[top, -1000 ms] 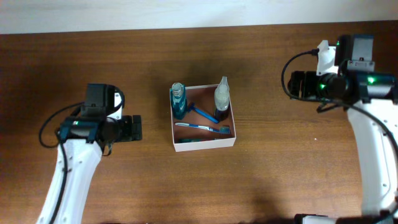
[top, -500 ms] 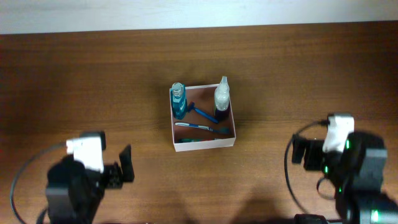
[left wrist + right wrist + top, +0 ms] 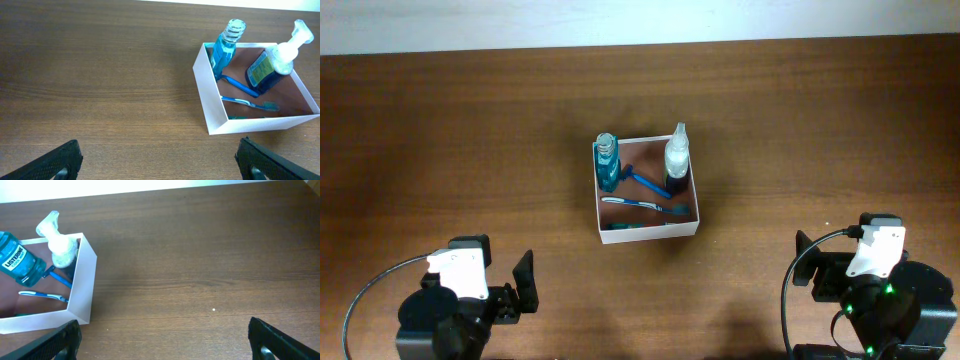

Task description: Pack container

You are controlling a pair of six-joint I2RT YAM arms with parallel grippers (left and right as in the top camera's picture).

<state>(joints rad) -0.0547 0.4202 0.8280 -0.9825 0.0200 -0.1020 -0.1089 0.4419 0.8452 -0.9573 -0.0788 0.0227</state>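
Note:
The container (image 3: 650, 229), a square white-walled box with a reddish-brown inside, sits mid-table. In it stand a blue mouthwash bottle (image 3: 608, 160) and a white-topped pump bottle (image 3: 677, 160), with a blue toothbrush and a blue razor lying flat. My left gripper (image 3: 525, 285) is open and empty, raised at the near left, far from the box. My right gripper (image 3: 807, 272) is open and empty at the near right. The left wrist view shows the container (image 3: 212, 100) ahead to the right of the left gripper (image 3: 160, 160). The right wrist view shows the container (image 3: 82, 280) ahead to the left of the right gripper (image 3: 165, 340).
The brown wooden table (image 3: 800, 120) ends at a white strip (image 3: 640, 20) along the far edge. A small white speck (image 3: 213, 310) lies on the wood to the right of the box.
Both arms have drawn back from beside the container toward the near edge of the table, with little movement in the last half second. The box and its contents have not moved.

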